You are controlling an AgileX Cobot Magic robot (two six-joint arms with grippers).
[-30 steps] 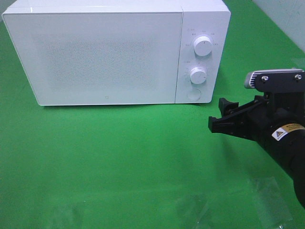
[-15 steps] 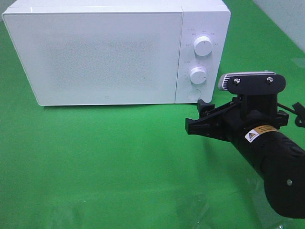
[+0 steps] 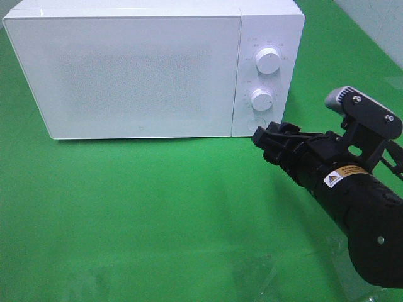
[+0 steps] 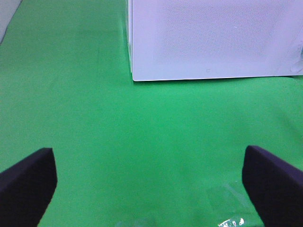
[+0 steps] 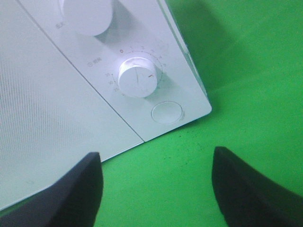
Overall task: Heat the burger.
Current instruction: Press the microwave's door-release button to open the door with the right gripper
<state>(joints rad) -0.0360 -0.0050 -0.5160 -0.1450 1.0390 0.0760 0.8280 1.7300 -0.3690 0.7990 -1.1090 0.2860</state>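
The burger is not in view in any frame. The white microwave stands at the back with its door shut; it also shows in the left wrist view. My right gripper is open and empty, right in front of the control panel's lower corner, close to the round button below the lower knob. In the right wrist view the right gripper has its fingers wide apart. My left gripper is open and empty above the green cloth, well in front of the microwave. It is outside the exterior high view.
The upper knob and lower knob sit on the microwave's right panel. A green cloth covers the table. Crinkled clear plastic lies near the front edge. A pale wall is at the back right.
My right arm has moved left and toward the microwave and rolled its wrist. Its fingertips are now just in front of the round button. The microwave has not changed.
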